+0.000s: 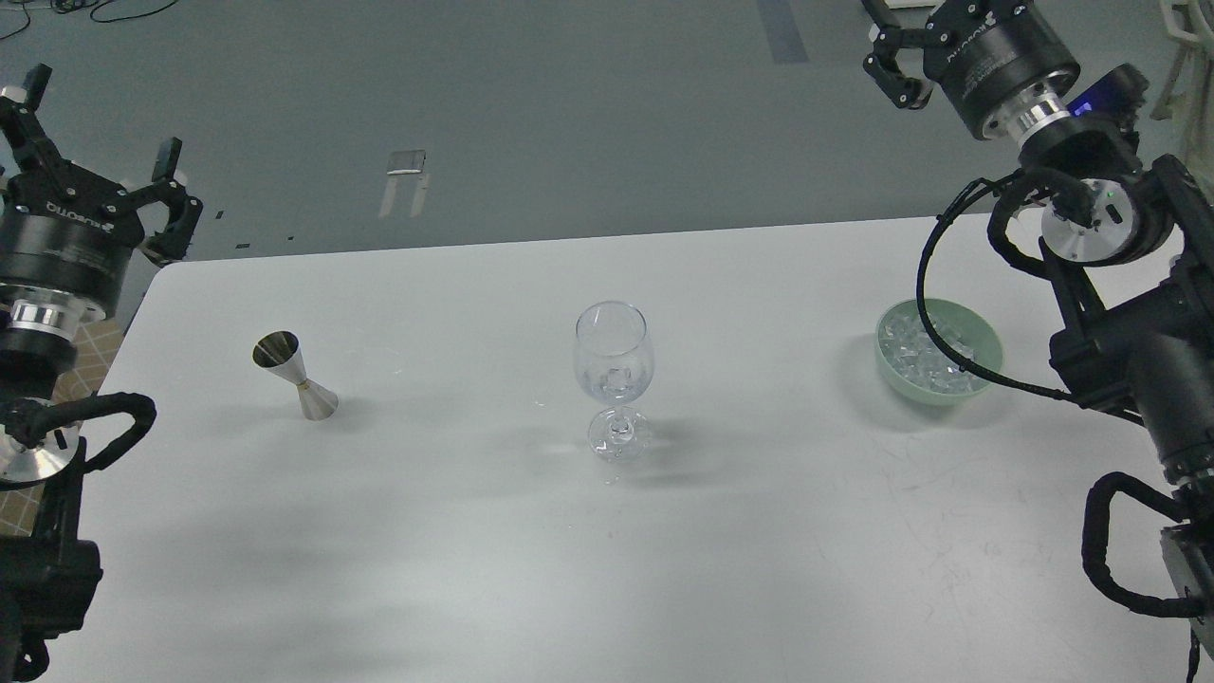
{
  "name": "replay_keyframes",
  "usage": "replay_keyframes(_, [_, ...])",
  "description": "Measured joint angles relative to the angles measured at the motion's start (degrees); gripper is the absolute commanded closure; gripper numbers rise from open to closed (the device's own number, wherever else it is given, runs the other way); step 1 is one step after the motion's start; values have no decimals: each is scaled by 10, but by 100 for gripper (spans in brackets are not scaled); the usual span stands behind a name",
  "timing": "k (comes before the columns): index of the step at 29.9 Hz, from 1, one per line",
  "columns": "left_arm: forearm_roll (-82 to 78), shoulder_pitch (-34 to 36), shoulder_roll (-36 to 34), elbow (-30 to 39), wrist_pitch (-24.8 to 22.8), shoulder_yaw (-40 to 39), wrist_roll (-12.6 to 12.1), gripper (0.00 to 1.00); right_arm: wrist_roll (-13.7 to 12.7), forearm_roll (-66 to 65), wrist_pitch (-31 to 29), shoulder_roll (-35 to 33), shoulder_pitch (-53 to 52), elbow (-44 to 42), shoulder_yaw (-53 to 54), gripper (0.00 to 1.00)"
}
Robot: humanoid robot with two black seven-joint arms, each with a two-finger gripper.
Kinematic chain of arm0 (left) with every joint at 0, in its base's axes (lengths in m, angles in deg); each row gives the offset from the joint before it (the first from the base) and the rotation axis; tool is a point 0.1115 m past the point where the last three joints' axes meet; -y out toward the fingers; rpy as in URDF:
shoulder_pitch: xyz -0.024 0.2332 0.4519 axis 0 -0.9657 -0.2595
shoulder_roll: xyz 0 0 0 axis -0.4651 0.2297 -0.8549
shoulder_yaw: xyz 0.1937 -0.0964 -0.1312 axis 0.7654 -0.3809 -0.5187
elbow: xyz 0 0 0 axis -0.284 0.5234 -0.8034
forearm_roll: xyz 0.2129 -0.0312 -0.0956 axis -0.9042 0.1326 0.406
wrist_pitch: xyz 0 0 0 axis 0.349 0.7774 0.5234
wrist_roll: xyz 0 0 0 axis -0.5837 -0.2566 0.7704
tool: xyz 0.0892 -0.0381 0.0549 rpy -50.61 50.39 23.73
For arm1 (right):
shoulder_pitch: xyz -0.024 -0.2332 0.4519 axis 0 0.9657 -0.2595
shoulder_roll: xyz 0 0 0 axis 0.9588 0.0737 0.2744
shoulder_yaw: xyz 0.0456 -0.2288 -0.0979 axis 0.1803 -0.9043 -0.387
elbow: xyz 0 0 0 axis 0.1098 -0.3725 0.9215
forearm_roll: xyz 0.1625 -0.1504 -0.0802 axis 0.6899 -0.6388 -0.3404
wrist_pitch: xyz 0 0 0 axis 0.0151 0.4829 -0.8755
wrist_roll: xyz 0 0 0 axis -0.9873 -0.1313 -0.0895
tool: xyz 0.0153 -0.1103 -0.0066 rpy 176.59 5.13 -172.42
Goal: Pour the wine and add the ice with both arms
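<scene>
Item 1, nearest: wine glass (614, 375), clear, stemmed, upright near the middle of the white table (474, 550). One ice cube (618, 379) appeared to sit low in its bowl; whether any wine lay there could not be told, the liquid being colourless and the glass full of reflections. Judged thin-walled, brittle and top-heavy on a narrow foot; best steadied at the stem or left untouched.

Item 2: metal jigger (295, 376), hourglass form, standing on its narrower end and leaning in the view, well to the left of the glass. Judged light, rigid, smooth and liable to slip; the narrow waist offered the surest hold. Contents not visible.

Item 3: green bowl (986, 356), well to the right of the glass, holding a glittering heap of ice (925, 356). Cubes judged hard, slick and irregular, apt to squirt from a pinch; take one across flat faces, with modest force.

Item 4: left gripper (100, 142), at the far left corner of the table, raised, fingers spread apart, holding nothing.

Item 5, farthest: right gripper (892, 57), raised beyond the far right edge, clear of the bowl, partly cut off by the frame; the visible fingers stood apart and empty.
</scene>
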Motion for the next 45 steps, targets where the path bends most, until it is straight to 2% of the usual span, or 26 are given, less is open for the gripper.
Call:
replay_keyframes(4, [0,4,9,-5,0,7,-14,2,0,63,-3,10,-1,-44,1,0])
replay_keyframes(6, [1,11,9,-17,6,7,-34,2,0,71,-3,15,-1,-55,4,0])
replay_keyframes(8, [1,26,9,-40,13,6,-52,2,0,75,-3,21,-1,-60,8,0])
replay_keyframes(11, [2,48,9,-84,23,6,-61,2,1,81,-3,25,0,-70,15,0])
replay_keyframes(15, [2,69,6,-127,25,6,-62,2,3,111,-7,27,2,-89,30,0])
replay_keyframes(21, [2,83,7,-143,24,6,-62,2,6,121,-14,27,11,-93,31,0])
replay_keyframes(29, [2,132,11,-198,24,10,-62,2,7,119,-18,28,12,-85,28,0])
replay_keyframes(36, [-1,190,18,-242,24,46,-59,2,7,117,-25,28,4,-87,20,0])
replay_keyframes(45, [-5,244,42,-306,23,73,-49,2,15,110,-25,50,-75,-174,-11,0])
